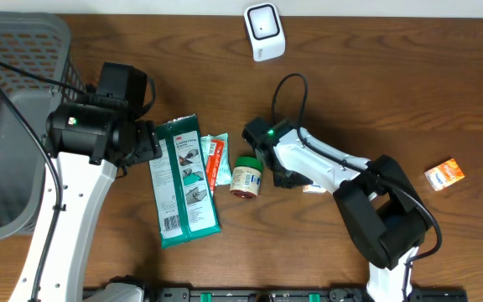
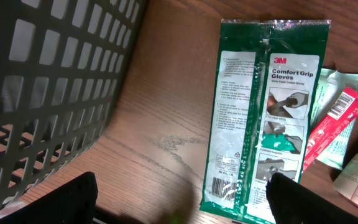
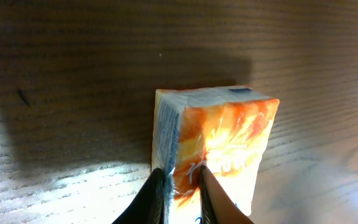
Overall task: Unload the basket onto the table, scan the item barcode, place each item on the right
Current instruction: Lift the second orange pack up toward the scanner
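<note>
Edge of orange packet (image 3: 222,137) pinched in narrow right gripper (image 3: 180,173); left gripper (image 2: 179,190) jaws wide, near 3M gloves pack (image 2: 263,118)

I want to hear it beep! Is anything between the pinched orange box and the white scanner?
Nothing visible: only bare table and the arm's own cable lie between the orange box in the right gripper and the scanner.

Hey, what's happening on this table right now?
Two robot arms are working on a barcode-scanning job. The right gripper pinches the edge of a small orange packet lying on the wood. The left gripper is open and empty, hovering beside a green gloves pack. A white device, likely the scanner, sits at the table's far edge; no item has been brought to it yet.
</note>
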Motion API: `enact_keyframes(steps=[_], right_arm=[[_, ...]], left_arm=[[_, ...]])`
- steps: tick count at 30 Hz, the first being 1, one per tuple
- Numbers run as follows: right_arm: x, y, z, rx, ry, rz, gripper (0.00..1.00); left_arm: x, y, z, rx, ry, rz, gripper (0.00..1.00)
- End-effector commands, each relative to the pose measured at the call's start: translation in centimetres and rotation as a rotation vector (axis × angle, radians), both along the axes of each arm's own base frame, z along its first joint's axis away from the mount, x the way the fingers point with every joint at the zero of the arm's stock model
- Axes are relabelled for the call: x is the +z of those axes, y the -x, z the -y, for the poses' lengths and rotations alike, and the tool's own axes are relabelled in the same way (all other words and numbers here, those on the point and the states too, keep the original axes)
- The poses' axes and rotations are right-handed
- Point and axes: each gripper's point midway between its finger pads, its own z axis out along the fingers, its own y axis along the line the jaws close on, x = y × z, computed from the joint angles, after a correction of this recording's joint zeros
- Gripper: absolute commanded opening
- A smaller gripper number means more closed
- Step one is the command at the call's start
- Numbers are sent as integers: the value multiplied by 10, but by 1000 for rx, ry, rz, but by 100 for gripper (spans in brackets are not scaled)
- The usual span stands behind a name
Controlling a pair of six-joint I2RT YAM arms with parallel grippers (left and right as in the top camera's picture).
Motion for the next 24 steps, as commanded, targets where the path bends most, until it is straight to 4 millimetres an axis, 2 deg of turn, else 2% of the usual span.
enact_keyframes(steps=[1,3,7,10,15,20,24], right_arm=[[-5,1,7,-11,0,18,13],[-6,3,8,-10,3,10,2],[0,4,4,-13,-12,-5,1],[11,2,-2,57,-22,-51,1],[49,-7,-13,86,-52,-67,1],[87,-8,-42,188,-212,-87,1],[116,-8,-53,184,-348,-35,1]], left_arm=[[1,0,-3,1,-14,0,88],[1,0,-3,1,-14,1,88],[1,0,-3,1,-14,1,88],[1,0,-3,1,-14,1,88],[1,0,-3,1,-14,1,88],[1,0,-3,1,-14,1,88],[1,0,-3,1,-14,0,88]])
